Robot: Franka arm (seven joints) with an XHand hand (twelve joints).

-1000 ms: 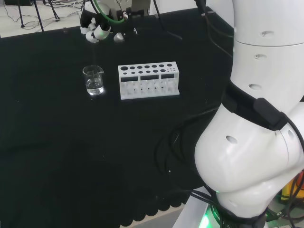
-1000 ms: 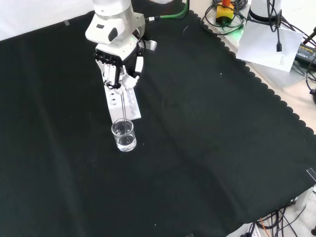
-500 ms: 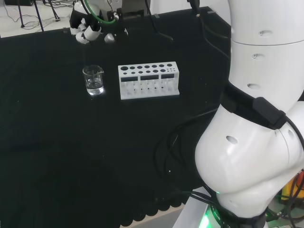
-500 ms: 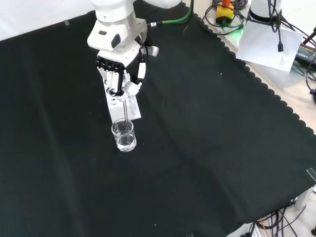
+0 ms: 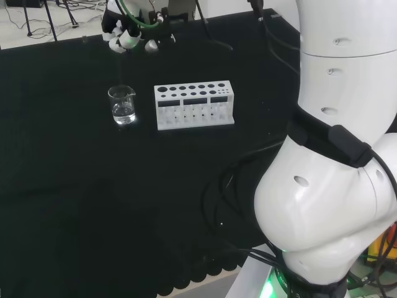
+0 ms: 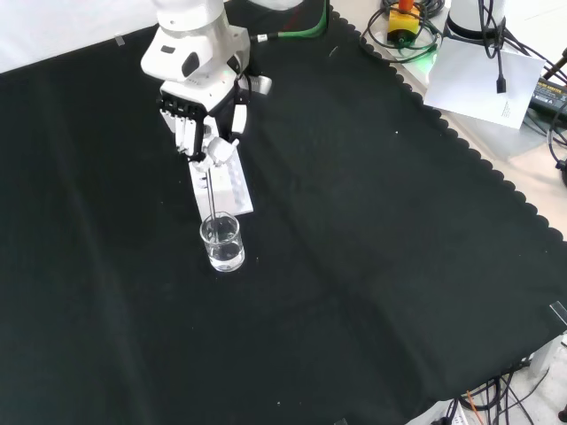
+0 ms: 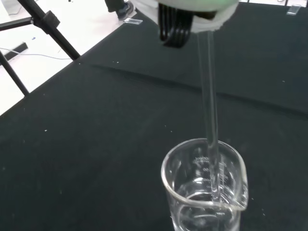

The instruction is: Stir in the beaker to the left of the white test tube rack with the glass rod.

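My hand pinches the glass rod, whose tip dips into the water in the beaker beside the white test tube rack.

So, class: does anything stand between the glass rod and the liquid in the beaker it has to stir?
Nothing visible does. The robot hand holds the glass rod, whose lower end already reaches inside the open beaker. The white test tube rack stands apart, beside the beaker.

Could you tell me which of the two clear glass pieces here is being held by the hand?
The glass rod, pinched in the hand. It is the thin straight piece reaching down into the beaker, which stands on the cloth beside the white test tube rack.
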